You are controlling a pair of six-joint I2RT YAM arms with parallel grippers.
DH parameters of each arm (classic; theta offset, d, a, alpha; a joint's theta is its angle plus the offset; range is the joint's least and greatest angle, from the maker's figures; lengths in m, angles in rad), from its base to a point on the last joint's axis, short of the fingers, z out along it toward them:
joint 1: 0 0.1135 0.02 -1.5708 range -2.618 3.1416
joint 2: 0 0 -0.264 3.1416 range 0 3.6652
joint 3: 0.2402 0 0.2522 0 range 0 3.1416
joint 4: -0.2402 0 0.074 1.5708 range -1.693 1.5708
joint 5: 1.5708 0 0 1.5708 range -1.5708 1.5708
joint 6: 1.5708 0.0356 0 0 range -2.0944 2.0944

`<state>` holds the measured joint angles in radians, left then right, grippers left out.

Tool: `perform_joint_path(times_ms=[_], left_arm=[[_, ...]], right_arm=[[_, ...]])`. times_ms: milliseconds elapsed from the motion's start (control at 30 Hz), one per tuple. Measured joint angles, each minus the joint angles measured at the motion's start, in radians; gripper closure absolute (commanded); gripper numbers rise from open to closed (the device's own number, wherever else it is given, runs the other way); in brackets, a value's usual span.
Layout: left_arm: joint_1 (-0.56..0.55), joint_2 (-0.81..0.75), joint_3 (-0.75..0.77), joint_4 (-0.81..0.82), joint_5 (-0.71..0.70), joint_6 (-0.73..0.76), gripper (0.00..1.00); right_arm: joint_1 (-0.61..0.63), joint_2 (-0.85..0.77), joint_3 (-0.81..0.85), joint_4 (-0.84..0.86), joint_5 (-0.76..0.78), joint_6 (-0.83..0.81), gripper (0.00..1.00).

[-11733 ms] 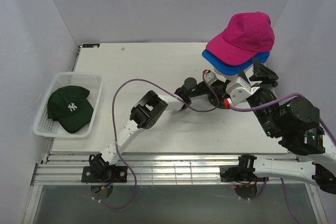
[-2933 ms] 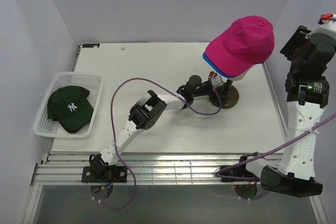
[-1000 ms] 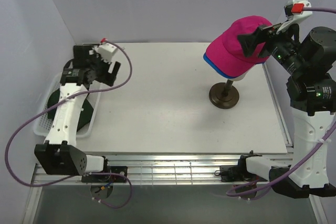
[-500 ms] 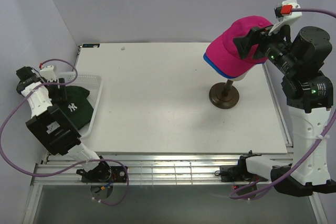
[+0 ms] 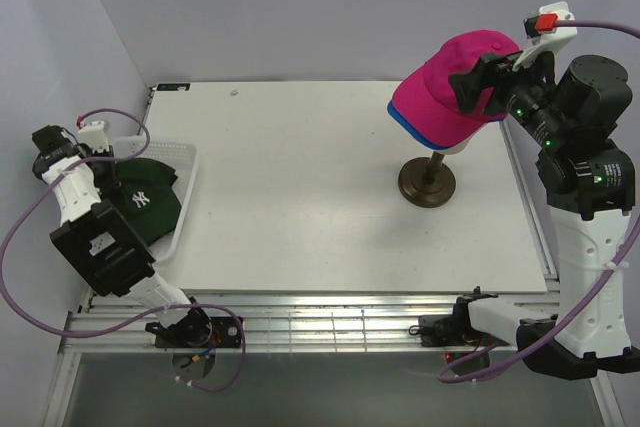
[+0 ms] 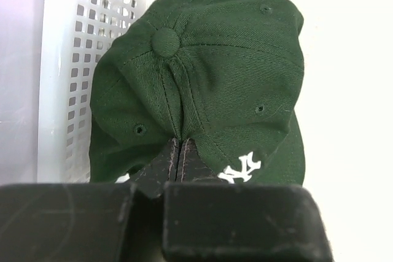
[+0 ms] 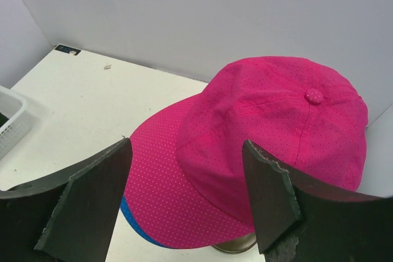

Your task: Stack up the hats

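A: Two caps sit on the stand [image 5: 427, 182] at far right, pink cap [image 5: 455, 82] over blue cap [image 5: 400, 123]. The green cap [image 5: 150, 199] lies in the basket [image 5: 188, 187] at left, under the left claw [image 5: 112, 169].
B: Left wrist?
A: It pinches a fold of the green crown. I'd lift straight up, clear of the basket wall.
B: Right wrist?
A: The right claw [image 7: 187, 145] is spread by the pink cap, holding nothing. I'd move it aside.

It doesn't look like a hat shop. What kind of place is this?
Probably a robot lab's test booth: a left arm and right arm bolted by a white table, plain walls around it, a pink hat on a stand.
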<state>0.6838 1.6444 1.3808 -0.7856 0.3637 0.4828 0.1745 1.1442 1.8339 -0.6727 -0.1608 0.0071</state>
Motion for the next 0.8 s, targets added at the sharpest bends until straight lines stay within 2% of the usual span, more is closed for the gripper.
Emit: perform_joint_path(times_ms=[200, 400, 600, 800], left_arm=[[-0.001, -0.005, 0.039, -0.021, 0.023, -0.017, 1.0], [-0.001, -0.046, 0.171, -0.029, 0.06, -0.06, 1.0], [-0.001, -0.137, 0.264, -0.022, 0.117, -0.09, 1.0], [-0.008, -0.146, 0.311, -0.046, 0.213, -0.132, 1.0]], right_arm=[[0.005, -0.009, -0.015, 0.0, 0.008, -0.019, 0.23], [0.005, -0.017, -0.018, 0.0, 0.013, -0.03, 0.23], [0.005, -0.018, -0.018, 0.0, 0.013, -0.042, 0.23], [0.007, -0.02, -0.018, 0.001, -0.006, -0.048, 0.23]])
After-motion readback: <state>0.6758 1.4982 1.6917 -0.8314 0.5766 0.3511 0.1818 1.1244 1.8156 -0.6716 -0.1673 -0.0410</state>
